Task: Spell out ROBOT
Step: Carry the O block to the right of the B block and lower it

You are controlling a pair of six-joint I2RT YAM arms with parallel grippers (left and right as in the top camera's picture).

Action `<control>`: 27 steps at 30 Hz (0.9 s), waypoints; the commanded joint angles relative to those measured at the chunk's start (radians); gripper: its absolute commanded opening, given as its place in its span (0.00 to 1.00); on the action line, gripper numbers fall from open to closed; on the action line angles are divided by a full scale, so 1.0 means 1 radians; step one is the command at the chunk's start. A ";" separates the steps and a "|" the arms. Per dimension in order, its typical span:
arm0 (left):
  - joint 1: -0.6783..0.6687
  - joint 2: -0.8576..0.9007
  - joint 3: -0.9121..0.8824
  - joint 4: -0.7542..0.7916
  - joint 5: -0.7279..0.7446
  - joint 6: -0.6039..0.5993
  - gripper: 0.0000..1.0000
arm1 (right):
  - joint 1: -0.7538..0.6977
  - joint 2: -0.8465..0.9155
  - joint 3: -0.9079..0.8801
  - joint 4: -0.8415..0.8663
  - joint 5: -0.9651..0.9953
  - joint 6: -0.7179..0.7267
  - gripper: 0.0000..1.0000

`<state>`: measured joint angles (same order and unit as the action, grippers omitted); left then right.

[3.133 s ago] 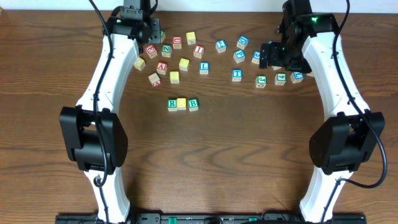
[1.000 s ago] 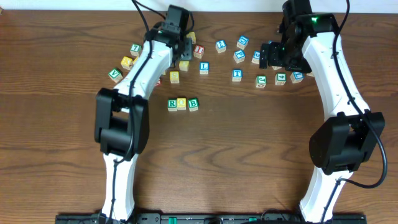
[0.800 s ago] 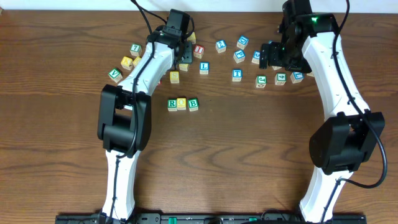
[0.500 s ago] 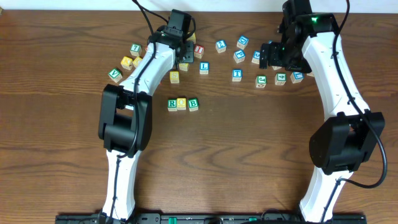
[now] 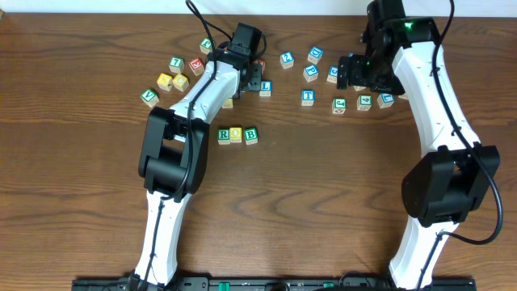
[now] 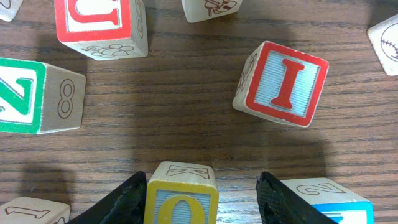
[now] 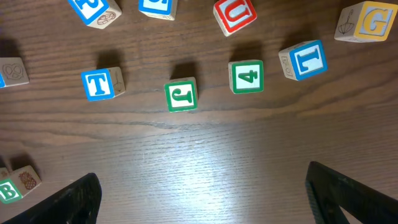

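In the left wrist view a yellow-framed O cube (image 6: 181, 198) stands on the table between my left gripper's fingers (image 6: 127, 200). The left finger rests against its side; a gap separates the right finger from it, so the left gripper (image 6: 202, 190) is open around it. From overhead that gripper (image 5: 247, 79) covers the cube. Lower down, a green R (image 5: 224, 135), a yellow cube (image 5: 236, 134) and a green B (image 5: 251, 135) stand in a row. The blue T (image 5: 308, 97) (image 7: 99, 84) stands apart to the right. My right gripper (image 7: 199, 199) (image 5: 355, 73) hangs wide open over bare wood.
A red I cube (image 6: 283, 84), a green N cube (image 6: 28, 96), a red U cube (image 6: 96, 25) and a blue cube (image 6: 333, 200) crowd the left gripper. Near the right gripper are a green J (image 7: 181, 95), a green 4 (image 7: 246, 76) and a blue L (image 7: 306, 60).
The left arm has swung right and back along the scattered cubes and now has its fingers on either side of the O cube. The right arm has not moved.
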<state>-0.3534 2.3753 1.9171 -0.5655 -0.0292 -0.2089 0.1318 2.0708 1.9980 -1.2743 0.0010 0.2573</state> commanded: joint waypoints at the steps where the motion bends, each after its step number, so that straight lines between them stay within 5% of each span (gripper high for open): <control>1: 0.003 0.013 -0.002 0.002 -0.010 0.001 0.50 | 0.007 -0.015 0.003 0.000 0.016 -0.004 0.99; 27: 0.003 -0.031 -0.002 -0.017 -0.013 0.000 0.33 | 0.007 -0.015 0.003 -0.001 0.016 -0.004 0.99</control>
<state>-0.3534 2.3753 1.9171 -0.5747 -0.0311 -0.2096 0.1318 2.0708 1.9980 -1.2743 0.0010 0.2577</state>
